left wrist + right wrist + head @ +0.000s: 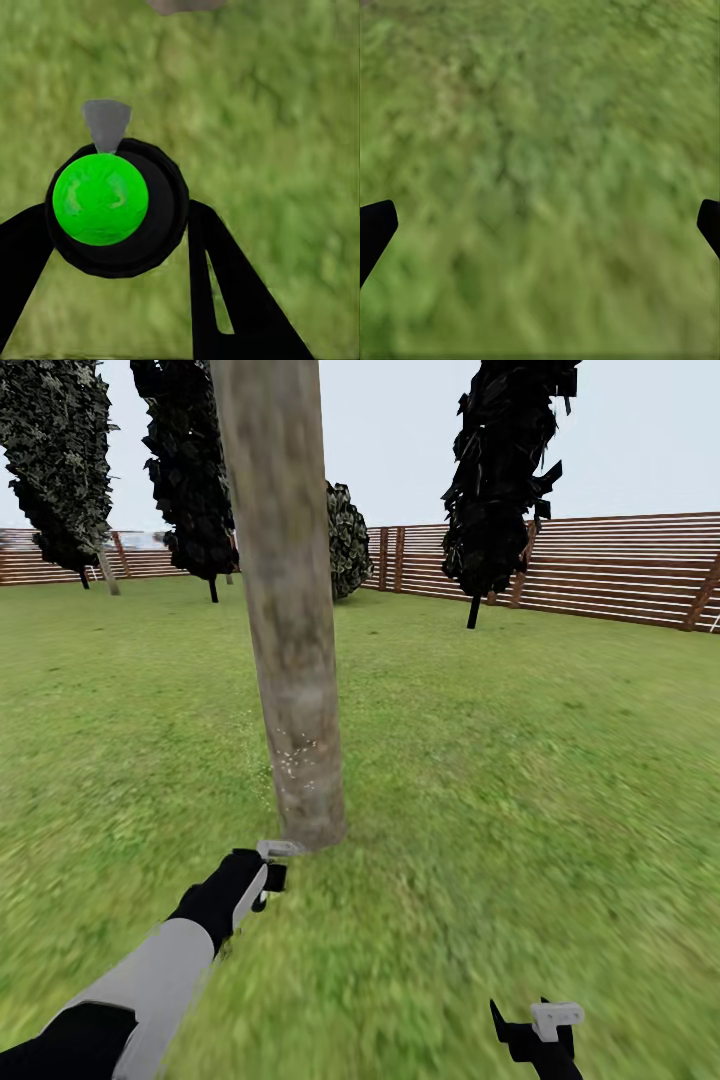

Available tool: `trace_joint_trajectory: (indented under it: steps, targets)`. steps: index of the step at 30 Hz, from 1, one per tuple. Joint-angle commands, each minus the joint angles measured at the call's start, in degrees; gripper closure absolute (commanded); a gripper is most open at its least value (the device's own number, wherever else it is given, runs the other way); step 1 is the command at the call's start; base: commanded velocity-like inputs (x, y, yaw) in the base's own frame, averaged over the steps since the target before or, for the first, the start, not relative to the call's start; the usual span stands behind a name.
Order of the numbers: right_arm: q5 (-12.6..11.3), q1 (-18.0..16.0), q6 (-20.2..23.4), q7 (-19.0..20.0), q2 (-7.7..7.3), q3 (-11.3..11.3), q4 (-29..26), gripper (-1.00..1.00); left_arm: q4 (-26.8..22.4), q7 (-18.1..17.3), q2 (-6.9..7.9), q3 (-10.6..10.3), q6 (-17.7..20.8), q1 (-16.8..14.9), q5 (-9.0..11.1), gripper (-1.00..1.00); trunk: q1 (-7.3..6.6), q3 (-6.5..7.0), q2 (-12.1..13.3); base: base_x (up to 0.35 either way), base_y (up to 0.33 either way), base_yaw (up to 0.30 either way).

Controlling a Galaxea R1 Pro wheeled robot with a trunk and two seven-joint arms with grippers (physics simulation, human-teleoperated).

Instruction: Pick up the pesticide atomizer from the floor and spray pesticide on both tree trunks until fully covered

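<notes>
Pesticide atomizer, a black round bottle with a green top, sits gripped between the left fingers beside the mottled grey-beige tree trunk; right fingers are spread apart over grass.

Tree trunk: mottled grey-beige w/ pale specks low down. Lawn: green, blotchy. Fence: brown horiz. slats. Leaf crowns: dark green to near-black. Left arm: grey and black. Pesticide atomizer: black body, bright green round top, grey nozzle. Fingers: black.
</notes>
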Motion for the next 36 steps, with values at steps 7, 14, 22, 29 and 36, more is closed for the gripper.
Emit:
trace_joint_trajectory:
  steps: [7, 14, 22, 29, 36]
  targets:
    - [0.00, 0.00, 0.00, 0.00, 0.00, 0.00, 0.04, -1.00, 0.01, 0.12, 0.85, -0.26, -0.13, 0.01, 0.61, 1.00, 0.00, 0.00, 0.00, 0.060, 0.000, 0.000]
    - [0.00, 0.00, 0.00, 0.00, 0.00, 0.00, 0.03, -1.00, 0.31, 0.15, -1.76, -0.28, -0.06, 0.01, 0.60, 1.00, 0.00, 0.00, 0.00, 0.199, 0.000, 0.000]
    - [0.00, 0.00, 0.00, 0.00, 0.00, 0.00, 0.04, -1.00, 3.47, 0.08, -1.37, -0.08, -0.05, 0.01, 0.32, 1.00, 0.00, 0.00, 0.00, 0.007, 0.000, 0.000]
    - [0.00, 0.00, 0.00, 0.00, 0.00, 0.00, 0.07, -1.00, 4.79, 0.01, 0.37, -0.14, -0.22, 0.01, 0.64, 1.00, 0.00, 0.00, 0.00, 0.000, 0.000, 0.000]
    - [0.00, 0.00, 0.00, 0.00, 0.00, 0.00, 0.04, -1.00, 3.68, 0.20, -3.59, -0.23, -0.14, -0.12, 0.64, 1.00, 0.00, 0.00, 0.00, 0.000, 0.000, 0.000]
